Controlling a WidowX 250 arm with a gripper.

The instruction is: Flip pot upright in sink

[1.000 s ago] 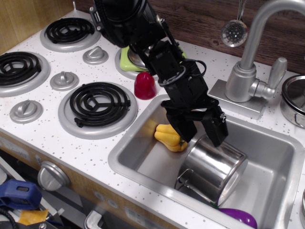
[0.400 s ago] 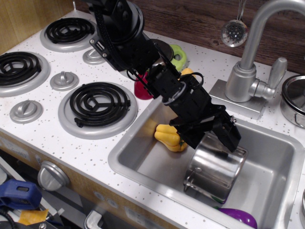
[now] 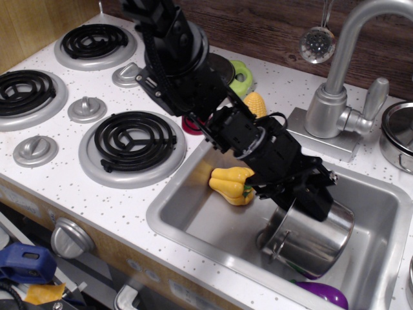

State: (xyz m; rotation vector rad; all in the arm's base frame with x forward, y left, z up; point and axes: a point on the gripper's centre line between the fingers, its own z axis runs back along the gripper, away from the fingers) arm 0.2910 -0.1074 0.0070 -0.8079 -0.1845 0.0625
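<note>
The shiny steel pot (image 3: 316, 242) is in the right part of the grey sink (image 3: 193, 219), still tipped over on its side. A wire loop handle shows on its left side. Its opening is mostly hidden. My black gripper (image 3: 315, 196) reaches down from the upper left and is shut on the pot's upper rim. A yellow toy pepper (image 3: 231, 183) lies in the sink just left of the pot.
A purple eggplant (image 3: 326, 294) lies at the sink's front right. The faucet (image 3: 335, 97) stands behind the sink and a wider steel pot (image 3: 397, 134) at the right edge. A corn cob (image 3: 256, 103), a green plate (image 3: 241, 75) and coil burners (image 3: 134, 139) lie to the left.
The pot has shifted right and turned somewhat, but is still tipped on its side. My gripper moved right and down with it. The corn cob has come into view.
</note>
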